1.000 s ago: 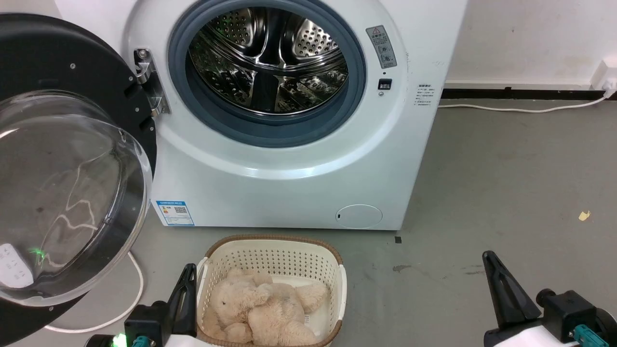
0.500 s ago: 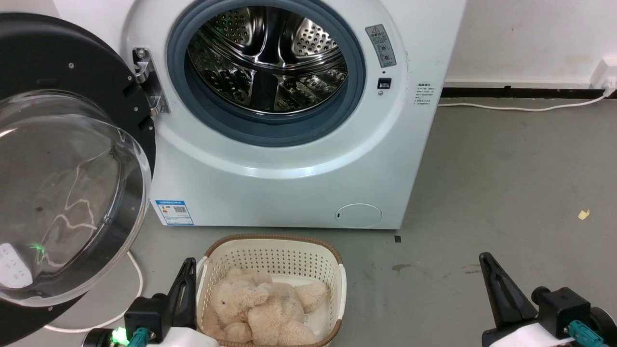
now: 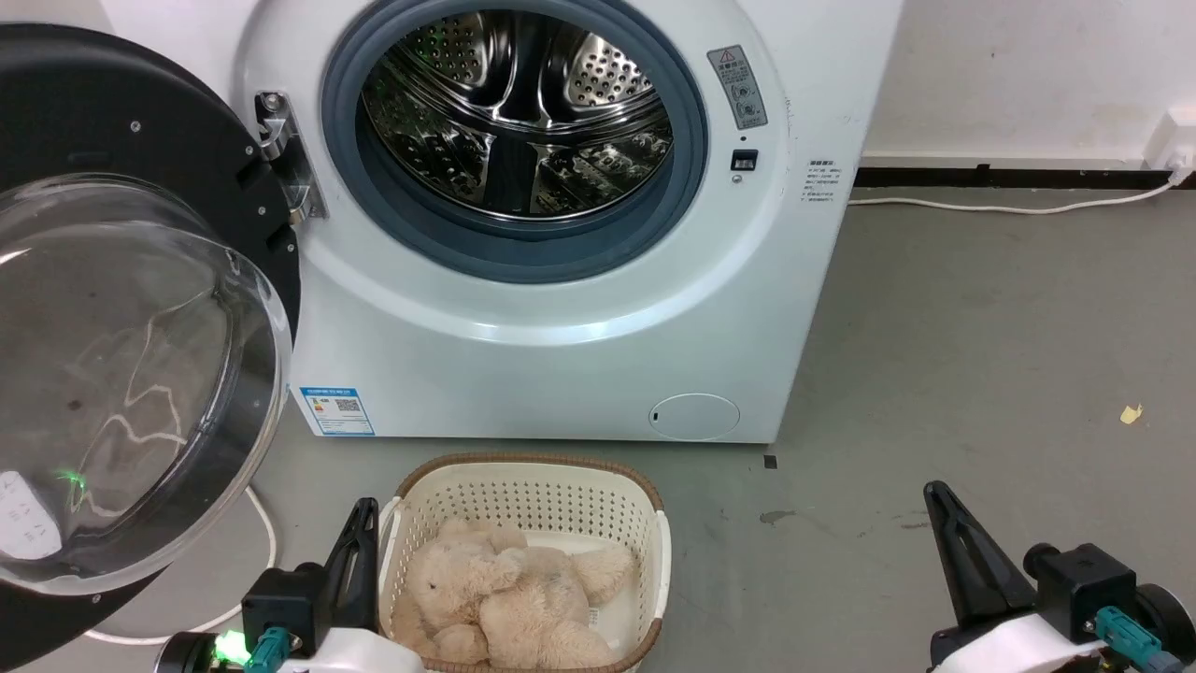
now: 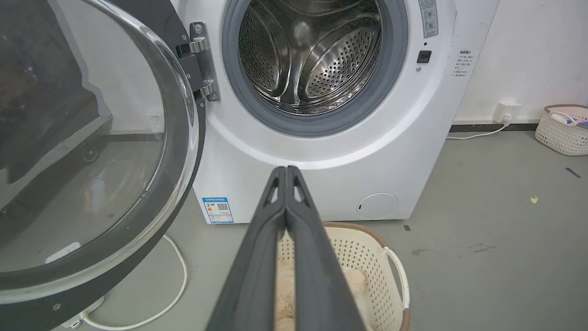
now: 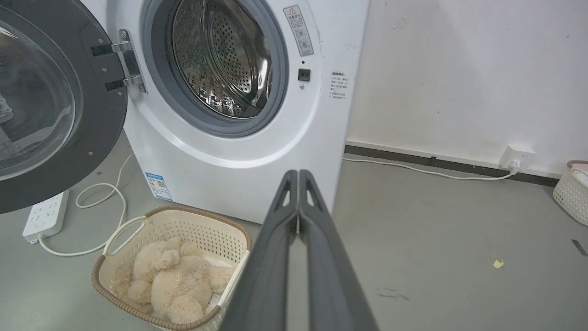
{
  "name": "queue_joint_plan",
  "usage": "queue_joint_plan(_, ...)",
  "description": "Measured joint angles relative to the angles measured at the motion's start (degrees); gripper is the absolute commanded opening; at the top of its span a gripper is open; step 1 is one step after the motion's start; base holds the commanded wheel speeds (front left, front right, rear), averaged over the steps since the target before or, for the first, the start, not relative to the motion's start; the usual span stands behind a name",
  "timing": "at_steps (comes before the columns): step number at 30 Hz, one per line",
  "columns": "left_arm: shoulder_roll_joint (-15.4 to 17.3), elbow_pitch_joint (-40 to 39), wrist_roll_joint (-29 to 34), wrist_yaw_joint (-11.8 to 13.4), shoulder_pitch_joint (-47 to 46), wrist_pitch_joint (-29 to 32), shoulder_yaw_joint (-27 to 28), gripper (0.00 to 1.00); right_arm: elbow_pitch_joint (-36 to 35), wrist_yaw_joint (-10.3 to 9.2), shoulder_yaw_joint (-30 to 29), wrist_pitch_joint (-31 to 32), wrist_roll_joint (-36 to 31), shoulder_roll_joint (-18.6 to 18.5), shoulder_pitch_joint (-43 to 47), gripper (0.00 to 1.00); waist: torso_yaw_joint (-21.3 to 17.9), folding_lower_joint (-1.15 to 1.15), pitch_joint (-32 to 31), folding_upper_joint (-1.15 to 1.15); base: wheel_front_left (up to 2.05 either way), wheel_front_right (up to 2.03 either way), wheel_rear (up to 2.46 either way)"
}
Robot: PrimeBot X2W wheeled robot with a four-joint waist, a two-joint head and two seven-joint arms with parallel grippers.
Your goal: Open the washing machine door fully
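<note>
The white washing machine (image 3: 561, 355) stands ahead with its steel drum (image 3: 523, 103) exposed. Its black door (image 3: 140, 121) with the clear glass bowl (image 3: 121, 374) is swung wide to the left on the hinge (image 3: 285, 159). The door also shows in the left wrist view (image 4: 138, 239) and the right wrist view (image 5: 69, 151). My left gripper (image 3: 360, 523) is low at the bottom left, shut and empty, apart from the door. My right gripper (image 3: 939, 500) is low at the bottom right, shut and empty. Both wrist views show pressed-together fingers (image 4: 285, 172) (image 5: 297, 174).
A cream perforated basket (image 3: 523, 486) holding a beige plush toy (image 3: 505, 598) sits on the grey floor before the machine. A white cable (image 3: 262, 542) and power strip (image 5: 43, 216) lie under the door. Another basket (image 4: 562, 128) stands by the right wall.
Both grippers have stayed at much the same spot in the head view. The door and machine hold their place.
</note>
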Motion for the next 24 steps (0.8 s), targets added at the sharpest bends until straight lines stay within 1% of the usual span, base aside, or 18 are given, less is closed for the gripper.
queue_joint_plan(24,-0.5,-0.8,1.5,-0.2,-1.1,2.9,1.1,0.00,-0.2,0.00,0.5,2.8,-0.6,0.0,-1.2,0.00,-0.1,0.00,0.2,0.00,0.00,0.00,0.00)
